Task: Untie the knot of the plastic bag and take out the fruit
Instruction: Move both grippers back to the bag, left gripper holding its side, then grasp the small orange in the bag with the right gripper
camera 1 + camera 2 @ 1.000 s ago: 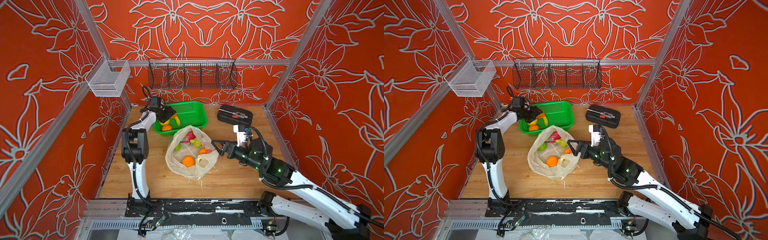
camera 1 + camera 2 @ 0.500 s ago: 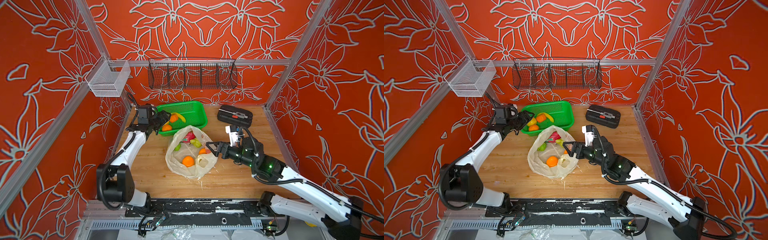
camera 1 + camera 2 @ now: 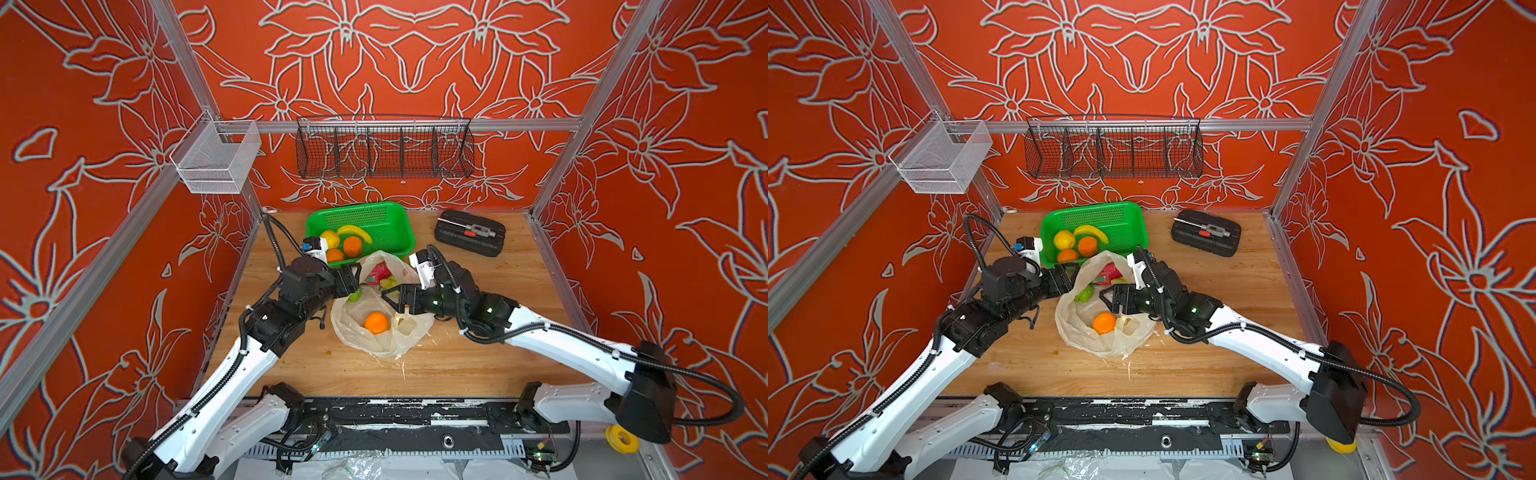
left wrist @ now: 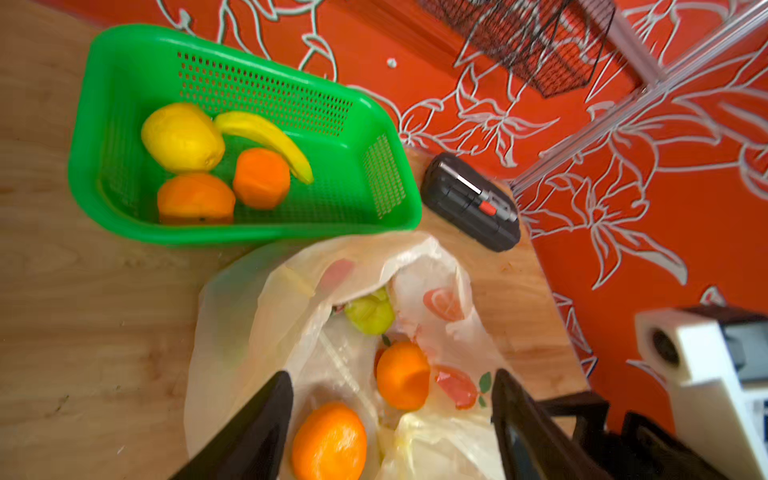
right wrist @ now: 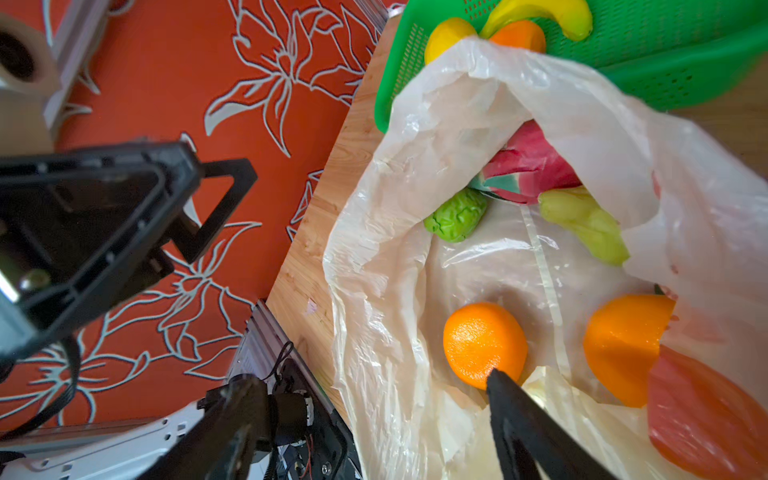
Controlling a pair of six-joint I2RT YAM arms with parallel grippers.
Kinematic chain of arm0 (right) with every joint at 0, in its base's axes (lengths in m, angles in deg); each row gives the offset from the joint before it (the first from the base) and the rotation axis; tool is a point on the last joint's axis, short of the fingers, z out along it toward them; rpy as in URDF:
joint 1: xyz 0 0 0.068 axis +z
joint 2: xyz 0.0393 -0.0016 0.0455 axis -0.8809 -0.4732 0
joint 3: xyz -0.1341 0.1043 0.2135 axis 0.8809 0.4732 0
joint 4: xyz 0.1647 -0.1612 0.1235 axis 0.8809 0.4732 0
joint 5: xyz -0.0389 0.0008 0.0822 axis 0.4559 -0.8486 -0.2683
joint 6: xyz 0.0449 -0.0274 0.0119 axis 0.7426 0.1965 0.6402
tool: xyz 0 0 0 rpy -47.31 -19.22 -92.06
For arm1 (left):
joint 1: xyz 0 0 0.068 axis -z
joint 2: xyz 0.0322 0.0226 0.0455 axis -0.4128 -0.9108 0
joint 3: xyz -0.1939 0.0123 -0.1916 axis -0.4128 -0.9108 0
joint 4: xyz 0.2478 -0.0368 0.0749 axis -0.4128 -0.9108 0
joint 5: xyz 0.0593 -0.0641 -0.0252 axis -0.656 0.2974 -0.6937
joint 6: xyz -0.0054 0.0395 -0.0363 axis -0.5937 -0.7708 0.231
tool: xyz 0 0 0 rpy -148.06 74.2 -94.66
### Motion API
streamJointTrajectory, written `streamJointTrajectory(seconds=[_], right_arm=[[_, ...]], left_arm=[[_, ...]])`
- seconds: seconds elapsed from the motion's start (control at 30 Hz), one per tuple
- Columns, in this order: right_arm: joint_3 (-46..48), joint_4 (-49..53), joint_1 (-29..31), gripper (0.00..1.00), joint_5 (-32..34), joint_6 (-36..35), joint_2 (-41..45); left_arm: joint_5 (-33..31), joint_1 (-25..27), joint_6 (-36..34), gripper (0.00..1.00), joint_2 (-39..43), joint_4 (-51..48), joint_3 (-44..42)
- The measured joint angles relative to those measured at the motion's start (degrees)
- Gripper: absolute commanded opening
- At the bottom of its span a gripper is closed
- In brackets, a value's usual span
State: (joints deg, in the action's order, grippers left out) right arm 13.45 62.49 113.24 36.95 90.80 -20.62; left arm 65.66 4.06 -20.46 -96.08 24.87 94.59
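The plastic bag (image 3: 376, 347) lies open beneath right fingers (image 5: 528, 428), just beside left fingers (image 4: 257, 428).

My left gripper (image 4: 390, 374) black, bag (image 3: 359, 338) translucent cream-white with orange-red fruit prints, orange (image 3: 376, 323) bright, bumpy fruit (image 5: 456, 215) green, dragon fruit (image 5: 528, 166) pink, perhaps green-tipped, basket (image 3: 357, 214) green

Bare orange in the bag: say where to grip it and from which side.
Grip the orange across its middle, coming down through the bag's open mouth. It is round, uncovered there, with film only beneath it; the open right gripper hangs close by.
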Motion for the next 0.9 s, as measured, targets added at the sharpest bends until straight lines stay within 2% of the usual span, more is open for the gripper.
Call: streamJointTrajectory(seconds=[0.27, 0.47, 0.67, 0.9], right_arm=[[-3.6, 2.1, 1.1, 0.83, 1.4, -2.6, -7.1], [-3.9, 5.8, 2.5, 0.76, 2.6, -4.6, -10.7], [-3.8, 9.0, 4.9, 0.67, 5.1, -6.3, -13.3], [-1.3, 11.6, 6.6, 0.68, 6.4, -7.2, -14.8]], left_arm=[[-6.8, 8.2, 2.9, 0.75, 2.3, -7.0, -7.6], [-8.1, 10.1, 6.5, 0.75, 2.6, -10.5, -11.3], [-5.9, 10.2, 10.8, 0.75, 2.0, -11.2, -14.9], [-1.7, 10.3, 14.1, 0.71, 0.2, -10.3, -18.9]])
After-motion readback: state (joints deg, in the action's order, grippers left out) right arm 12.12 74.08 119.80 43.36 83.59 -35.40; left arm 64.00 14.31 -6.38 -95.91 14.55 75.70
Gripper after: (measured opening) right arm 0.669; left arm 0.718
